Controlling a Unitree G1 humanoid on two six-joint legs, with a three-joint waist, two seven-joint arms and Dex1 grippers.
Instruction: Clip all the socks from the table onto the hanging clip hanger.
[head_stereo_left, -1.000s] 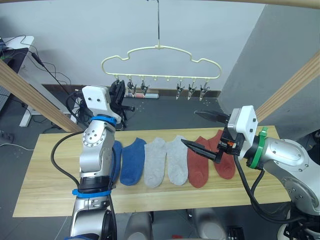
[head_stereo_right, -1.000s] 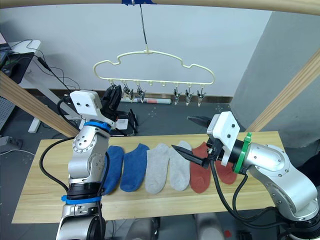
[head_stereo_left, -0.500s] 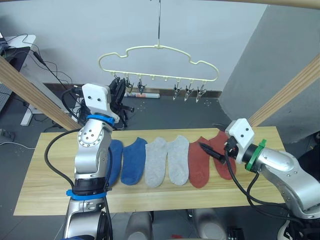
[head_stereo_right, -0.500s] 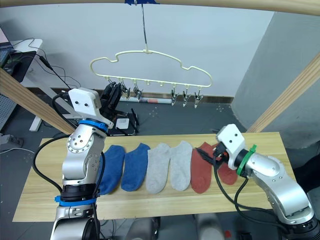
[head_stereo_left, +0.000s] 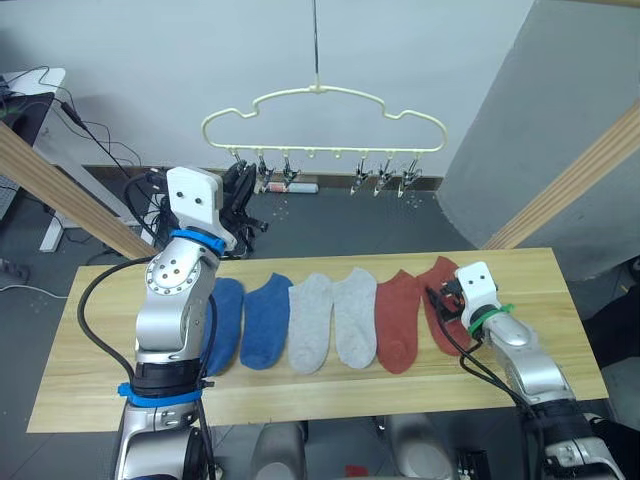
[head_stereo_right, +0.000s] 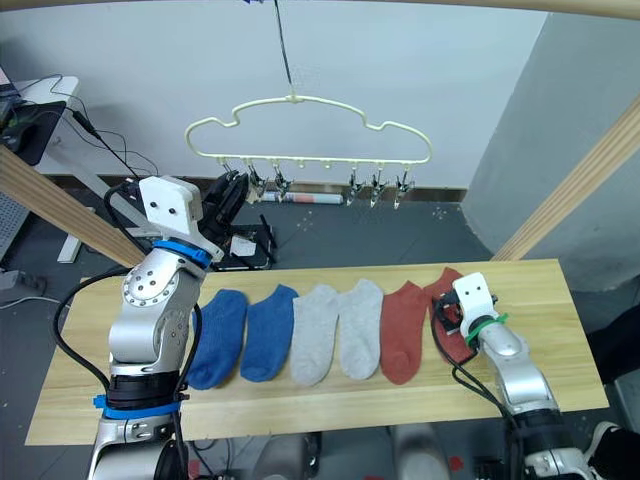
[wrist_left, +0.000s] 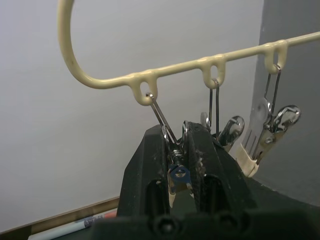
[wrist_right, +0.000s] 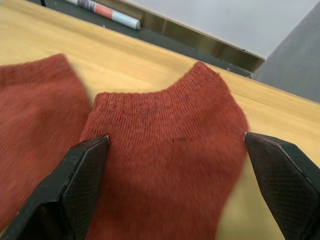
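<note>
My right gripper (wrist_right: 175, 200) is down at the table (head_stereo_left: 90, 370), fingers spread wide, one on each side of the outermost rust red sock (wrist_right: 170, 150); the sock lies flat between them, its cuff edge pointing away from me. Just beside it, on the inner side, lies the second rust red sock (head_stereo_left: 398, 320), then the two light grey socks (head_stereo_left: 330, 318), and beyond those the two blue socks (head_stereo_left: 248, 320), all in one row on the planks. My left gripper (wrist_left: 176, 155) is raised well above the row, its fingers pinched narrow around the end clip (wrist_left: 177, 172) of the clip hanger (head_stereo_left: 325, 100). The neighbouring clips (wrist_left: 265, 135) hang free just beside it. A wooden pole (head_stereo_left: 60, 185) slants behind the left arm, with cables (head_stereo_left: 150, 205) on the floor beyond.
</note>
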